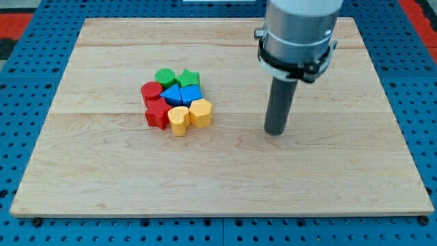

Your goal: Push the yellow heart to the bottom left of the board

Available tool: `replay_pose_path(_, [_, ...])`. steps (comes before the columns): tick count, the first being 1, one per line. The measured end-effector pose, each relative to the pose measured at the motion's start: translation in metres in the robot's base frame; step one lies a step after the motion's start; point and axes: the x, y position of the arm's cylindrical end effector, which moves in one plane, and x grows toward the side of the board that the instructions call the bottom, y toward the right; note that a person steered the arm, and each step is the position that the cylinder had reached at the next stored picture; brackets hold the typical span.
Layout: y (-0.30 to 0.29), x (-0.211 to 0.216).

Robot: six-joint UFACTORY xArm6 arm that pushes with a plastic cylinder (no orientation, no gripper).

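Note:
The yellow heart [178,119] lies at the bottom of a tight cluster of blocks left of the board's middle. It touches a yellow hexagon [201,112] on its right and a red star [156,114] on its left. My tip [274,131] rests on the wooden board [225,184] well to the right of the cluster, about level with the yellow heart and apart from every block.
The cluster also holds a red round block [151,91], a green round block [164,76], a green star [188,78], a blue triangle [172,95] and a blue block [191,93]. The arm's grey body [299,31] hangs over the board's upper right. A blue pegboard [20,102] surrounds the board.

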Motion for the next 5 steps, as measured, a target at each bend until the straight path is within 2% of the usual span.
replay_pose_path(1, [-0.001,-0.062])
replay_pose_path(3, [-0.027,-0.137])
replay_pose_path(5, [-0.025,-0.140])
